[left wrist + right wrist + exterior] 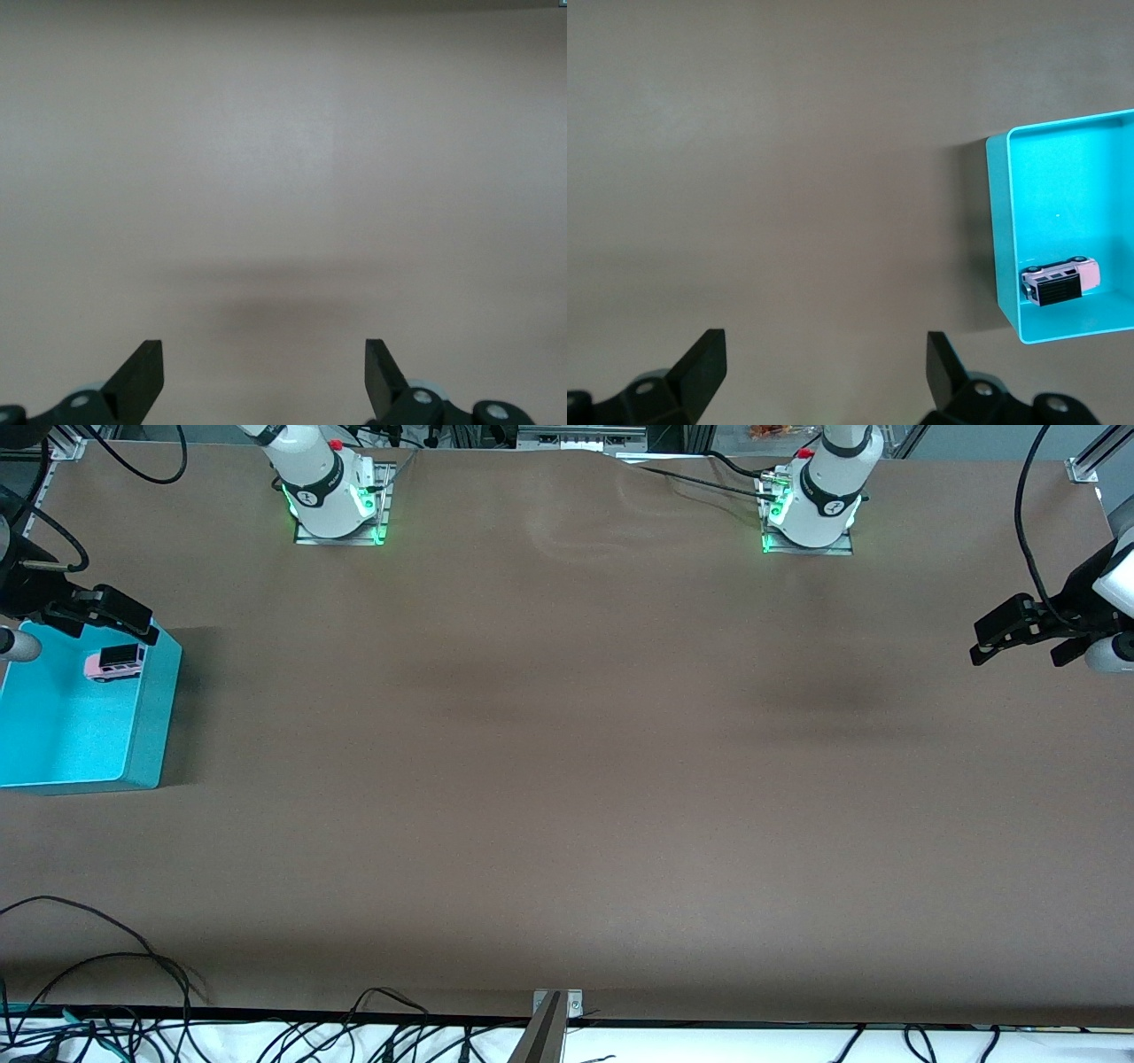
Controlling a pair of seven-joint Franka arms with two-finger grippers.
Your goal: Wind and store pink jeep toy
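The pink jeep toy [114, 663] [1061, 280], boxy with a black roof, lies inside the turquoise bin [151, 717] [1001, 230] at the right arm's end of the table, close to the bin's wall that faces the bases. My right gripper [106, 615] [824, 367] hangs open and empty above the bare table beside the bin, higher than the toy. Over bare table at the left arm's end, my left gripper [1019, 631] [264, 376] is open too, with nothing between its fingers.
The brown table top [567, 779] stretches between the two arm bases [337, 505] [811, 514]. Loose cables [106, 974] run along the table's edge nearest the front camera, where a metal bracket [554, 1014] also sits.
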